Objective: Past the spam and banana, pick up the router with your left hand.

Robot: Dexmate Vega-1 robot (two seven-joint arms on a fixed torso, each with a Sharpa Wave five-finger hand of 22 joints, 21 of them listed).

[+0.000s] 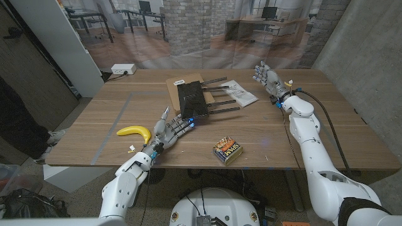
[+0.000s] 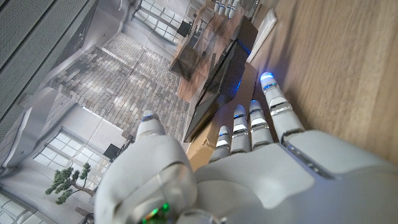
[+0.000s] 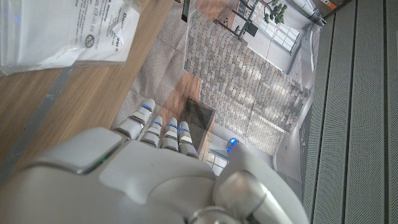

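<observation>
The black router (image 1: 193, 98) lies on a cardboard sheet (image 1: 184, 83) at the table's middle, its antennas pointing right. My left hand (image 1: 168, 131) is open just in front of the router's near edge, fingers spread toward it and holding nothing. In the left wrist view the fingertips (image 2: 267, 79) reach to the cardboard beside the router (image 2: 225, 70). The yellow banana (image 1: 134, 131) lies left of that hand, and the spam tin (image 1: 228, 150) sits near the front edge to its right. My right hand (image 1: 269, 78) stands open at the far right, holding nothing.
A plastic bag with a printed sheet (image 1: 239, 92) lies just right of the router, also in the right wrist view as the bag (image 3: 59, 28). A white power strip (image 1: 124, 68) sits at the far left corner. A small white connector on my left wrist sticks out near the banana.
</observation>
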